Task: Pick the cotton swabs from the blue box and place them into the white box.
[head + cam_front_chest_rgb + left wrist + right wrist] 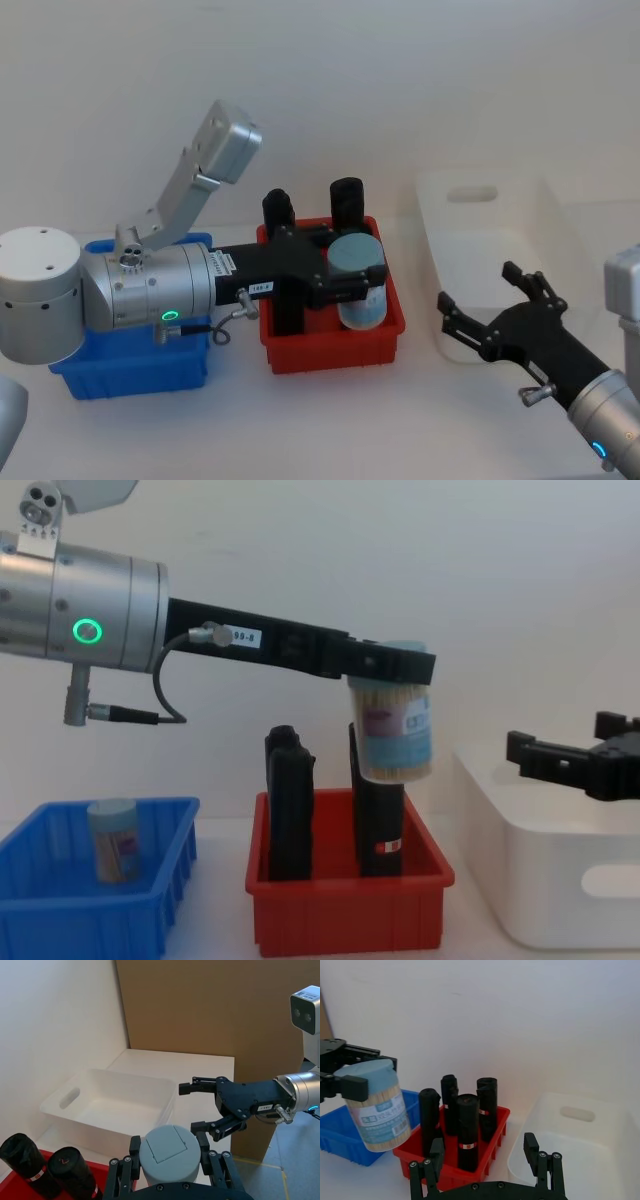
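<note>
The left gripper (pixel 392 666) reaches across from the robot's left, its black fingers pinched on the pale blue lid and upper part of one jar of cotton swabs (pixel 395 727). The jar hangs upright in the air above the red bin (pixel 350 922). It has a clear wall, a pink-and-blue label and pale sticks packed inside.

The red bin sits on the white table (pixel 330 420), between the blue box (pixel 60 920) on the robot's left and the white box (pixel 560 880) on its right. Several tall black rolls (pixel 468 1130) stand upright in the red bin. The jar's base is well below their tops. In the chest view it overlaps the rightmost roll, while the right wrist view shows a gap between jar and rolls.

A second jar (pixel 112 840) stands upright inside the blue box, toward its middle. In the head view the left arm's silver body covers much of that box.

The right gripper (pixel 478 285) hangs over the near corner of the white box, its fingers spread wide and holding nothing. The white box has an oval handle cut-out in its far wall. A plain white wall stands behind the table, and a brown cardboard panel (pixel 210 1005) stands beyond the white box
</note>
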Action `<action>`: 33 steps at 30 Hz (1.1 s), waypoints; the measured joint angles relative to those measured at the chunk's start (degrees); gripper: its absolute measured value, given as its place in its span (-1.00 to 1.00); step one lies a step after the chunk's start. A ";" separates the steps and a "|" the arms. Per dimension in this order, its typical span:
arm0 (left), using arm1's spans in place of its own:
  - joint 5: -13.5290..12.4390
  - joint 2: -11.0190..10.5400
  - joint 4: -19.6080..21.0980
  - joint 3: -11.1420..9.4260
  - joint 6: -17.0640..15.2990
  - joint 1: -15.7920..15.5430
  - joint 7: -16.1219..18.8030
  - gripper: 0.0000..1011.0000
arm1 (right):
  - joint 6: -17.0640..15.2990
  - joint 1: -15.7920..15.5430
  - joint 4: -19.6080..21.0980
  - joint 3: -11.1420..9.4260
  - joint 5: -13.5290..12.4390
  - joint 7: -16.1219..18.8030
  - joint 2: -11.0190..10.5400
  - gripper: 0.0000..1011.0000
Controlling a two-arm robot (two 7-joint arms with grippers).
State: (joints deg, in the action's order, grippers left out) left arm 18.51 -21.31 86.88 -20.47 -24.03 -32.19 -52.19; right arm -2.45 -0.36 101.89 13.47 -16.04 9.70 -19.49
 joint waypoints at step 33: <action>-0.27 0.73 -0.60 -0.72 0.09 -0.79 -1.90 0.33 | -0.50 2.76 2.47 2.57 0.17 23.12 -1.21 0.98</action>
State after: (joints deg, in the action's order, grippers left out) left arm 18.24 -20.59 86.28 -21.19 -23.95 -32.97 -54.09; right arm -2.96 2.41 104.36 16.04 -15.87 32.83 -20.69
